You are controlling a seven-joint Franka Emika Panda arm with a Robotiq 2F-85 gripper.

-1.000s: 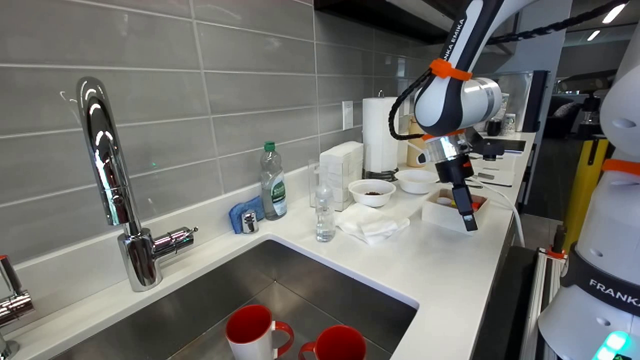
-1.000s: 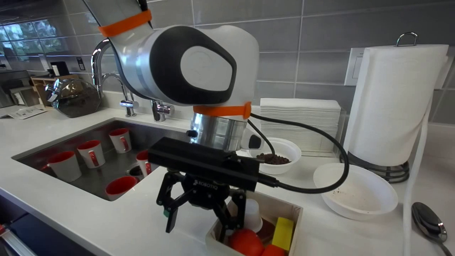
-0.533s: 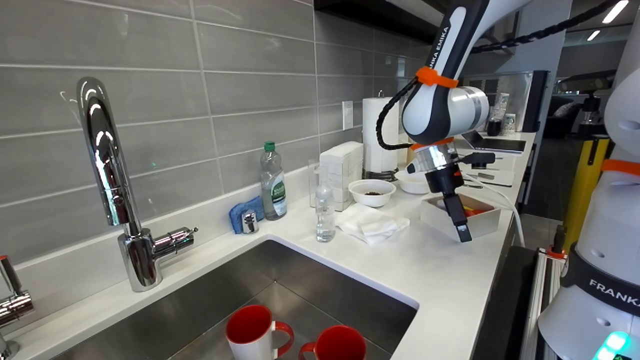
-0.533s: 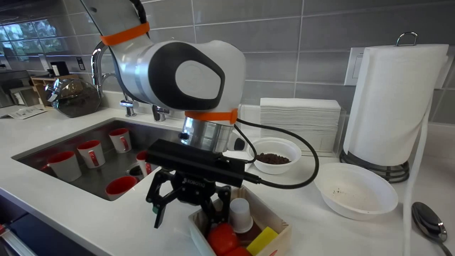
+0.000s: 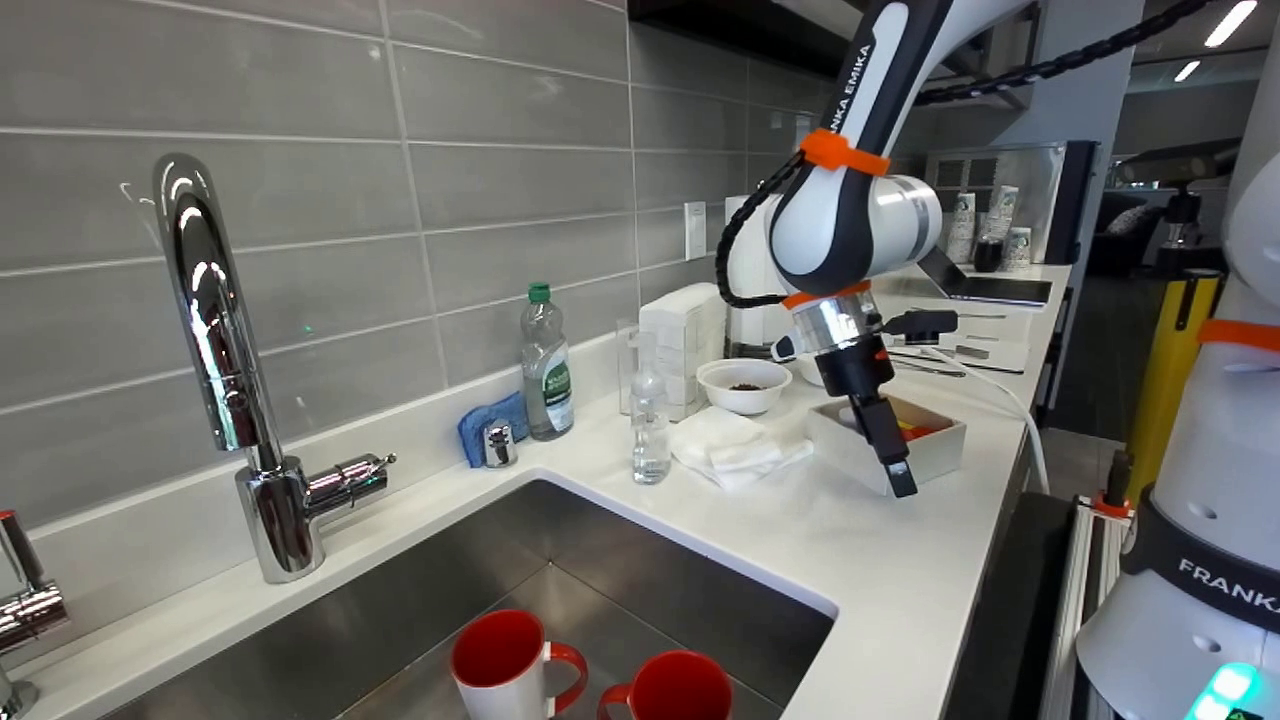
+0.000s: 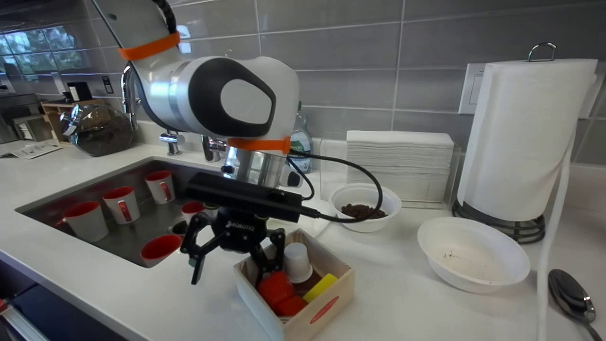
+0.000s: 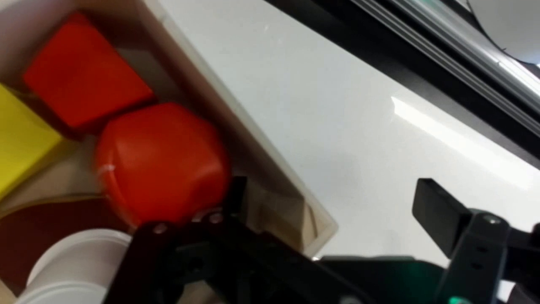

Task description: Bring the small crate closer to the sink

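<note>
The small crate [image 5: 935, 455] is a low pale box on the counter, beyond the sink's corner in this exterior view. It also shows in an exterior view [image 6: 341, 294] and in the wrist view [image 7: 261, 141]. It holds red pieces [image 6: 277, 289], a yellow block [image 6: 321, 287] and a white cup [image 6: 297, 263]. My gripper [image 6: 228, 278] is open. In the wrist view [image 7: 335, 202], one finger is inside the crate beside a red piece; the other is outside, apart from the wall. The steel sink [image 5: 680, 570] with its chrome faucet [image 5: 200, 300] also shows in an exterior view [image 6: 147, 220].
A white cloth [image 5: 735, 450] lies beside the crate. A clear bottle [image 5: 650, 430] stands near the sink's corner. A bowl with dark bits [image 6: 364, 208], a white bowl [image 6: 473, 255] and napkins [image 6: 400, 166] stand behind. Red-lined mugs [image 6: 120, 206] are in the sink.
The crate has slid along the counter toward the sink, together with my gripper, and has turned somewhat. The gripper has stayed open. The white cloth's edge by the crate has shifted slightly.
</note>
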